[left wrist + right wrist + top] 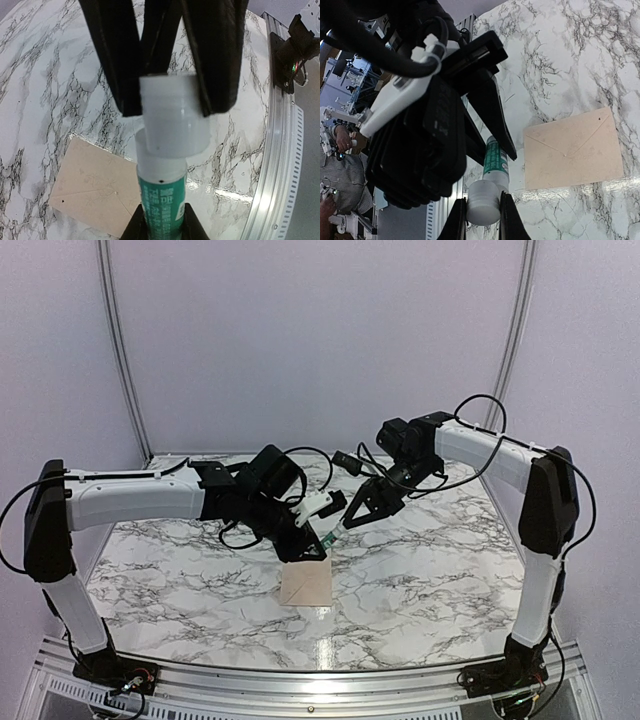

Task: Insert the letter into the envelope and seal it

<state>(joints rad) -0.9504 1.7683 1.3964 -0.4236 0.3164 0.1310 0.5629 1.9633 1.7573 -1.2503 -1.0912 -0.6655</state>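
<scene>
Glue stick (328,536) aloft near envelope (572,150); green tube (161,205) pinched in left tool (163,225), white cap (482,202) in right tool (482,220); likely uncapping for sealing.

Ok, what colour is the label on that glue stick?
The glue stick label is green with white print, below a white cap. It shows best in the left wrist view.

From my station, I see the envelope (305,583) lying flat on the table (440,565), near the middle and slightly toward the near edge. The glue stick (326,538) sits in the air above the envelope's far right corner, not touching it. The left gripper (162,227) holds its body from the left. The right gripper (482,220) holds its cap (482,202) from the right and behind. Both grippers meet over the table's centre.
</scene>
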